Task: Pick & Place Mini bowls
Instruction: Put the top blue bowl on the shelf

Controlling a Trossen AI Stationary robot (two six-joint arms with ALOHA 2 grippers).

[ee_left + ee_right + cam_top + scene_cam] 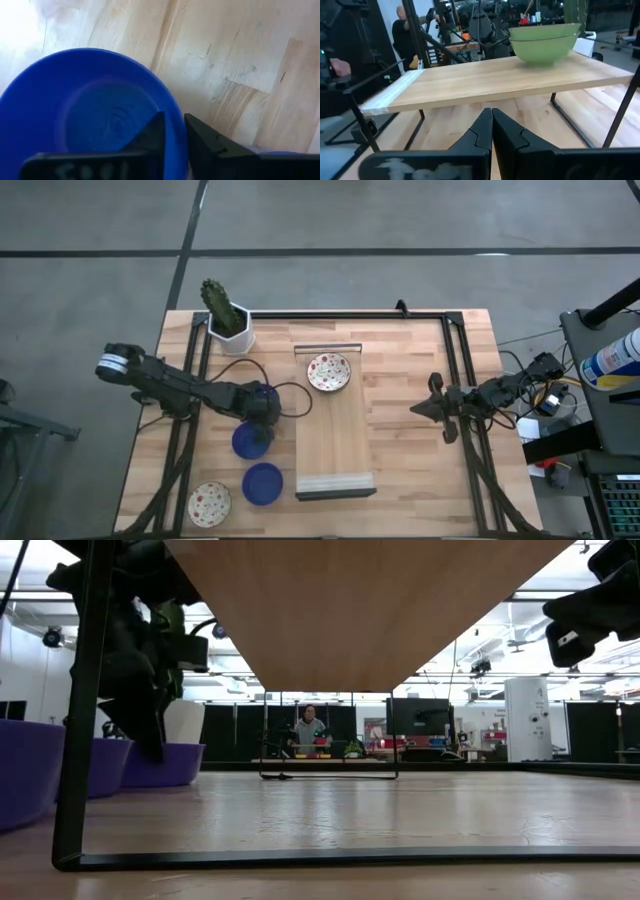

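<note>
My left gripper (262, 425) (174, 117) points down at a cobalt blue mini bowl (248, 445) (90, 105) and is closing on its rim. A second blue bowl (262, 483) sits nearer the table's near edge. A third blue shape (266, 394) shows under my left wrist. One speckled cream bowl (209, 503) rests by the near-left corner. Another speckled bowl (329, 372) stands on the raised wooden board (335, 430); in the right wrist view it looks like two stacked bowls (545, 42). My right gripper (416, 410) (492, 111) waits shut, right of the board. My left gripper straddles the blue bowl's rim (181, 112), one finger (152, 132) inside the bowl and one finger (205, 140) outside. The fingers come from above, pointing down. The bowl is upright; whether its base is still on the table I cannot tell.
A white pot with a green cactus (228, 320) stands at the far left. A black frame (455, 380) runs around the table, and the board's black legs (70, 740) stand near the blue bowls. Bare wood (400, 450) lies between board and right gripper. A person (308, 730) is in the room behind.
</note>
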